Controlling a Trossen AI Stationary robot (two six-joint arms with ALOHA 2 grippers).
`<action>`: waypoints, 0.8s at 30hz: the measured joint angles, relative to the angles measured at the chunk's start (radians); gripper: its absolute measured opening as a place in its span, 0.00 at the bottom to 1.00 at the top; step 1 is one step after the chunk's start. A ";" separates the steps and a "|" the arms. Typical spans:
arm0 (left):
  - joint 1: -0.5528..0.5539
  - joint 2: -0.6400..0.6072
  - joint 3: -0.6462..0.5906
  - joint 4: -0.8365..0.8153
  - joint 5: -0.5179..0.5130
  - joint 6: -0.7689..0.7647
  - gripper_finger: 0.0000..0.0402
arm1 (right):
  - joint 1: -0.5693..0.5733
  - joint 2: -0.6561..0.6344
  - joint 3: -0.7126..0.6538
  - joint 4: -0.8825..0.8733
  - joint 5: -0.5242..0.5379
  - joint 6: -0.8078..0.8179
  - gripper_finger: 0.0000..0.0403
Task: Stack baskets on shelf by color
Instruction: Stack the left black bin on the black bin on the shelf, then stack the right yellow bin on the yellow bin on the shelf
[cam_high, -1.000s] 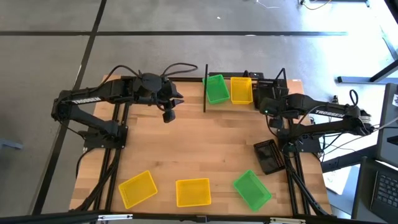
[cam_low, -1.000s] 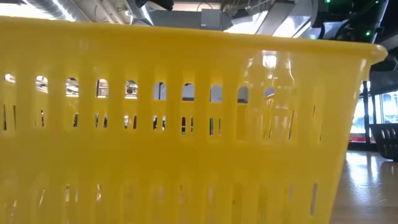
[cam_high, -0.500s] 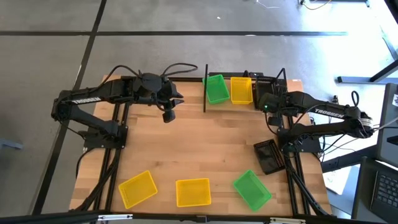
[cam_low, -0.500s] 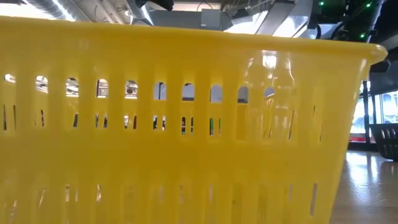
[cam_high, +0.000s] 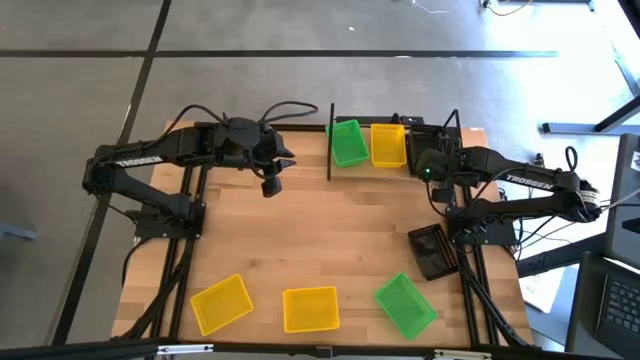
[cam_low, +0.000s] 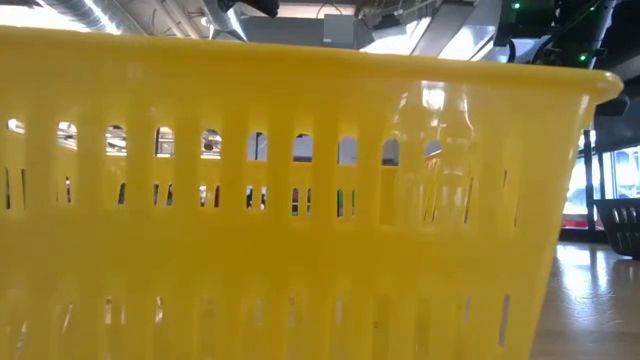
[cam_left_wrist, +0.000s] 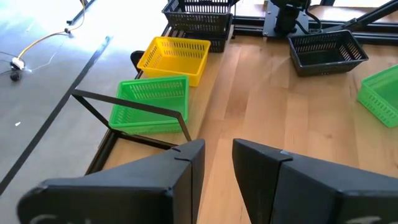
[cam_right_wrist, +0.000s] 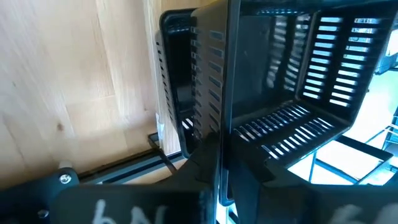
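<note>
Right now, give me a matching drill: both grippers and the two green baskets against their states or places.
Column 1:
1. left gripper
2. right gripper
3. shelved green basket
4. loose green basket

Column 2:
A. shut on a black basket
B. side by side with a yellow basket, between the black posts
C. open, empty, over the bare tabletop
D. skewed, near the table edge far from the shelf

Pairs: 1-C, 2-A, 3-B, 4-D
</note>
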 joint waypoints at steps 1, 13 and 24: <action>0.000 0.000 0.000 0.000 0.000 0.000 0.18 | 0.000 0.000 0.000 0.000 -0.001 -0.003 0.06; 0.000 0.000 0.000 -0.001 0.000 0.000 0.18 | 0.000 0.000 0.000 0.001 -0.026 -0.034 0.11; 0.000 0.000 0.000 -0.001 0.000 0.000 0.18 | 0.001 0.000 0.000 0.024 0.059 -0.036 0.21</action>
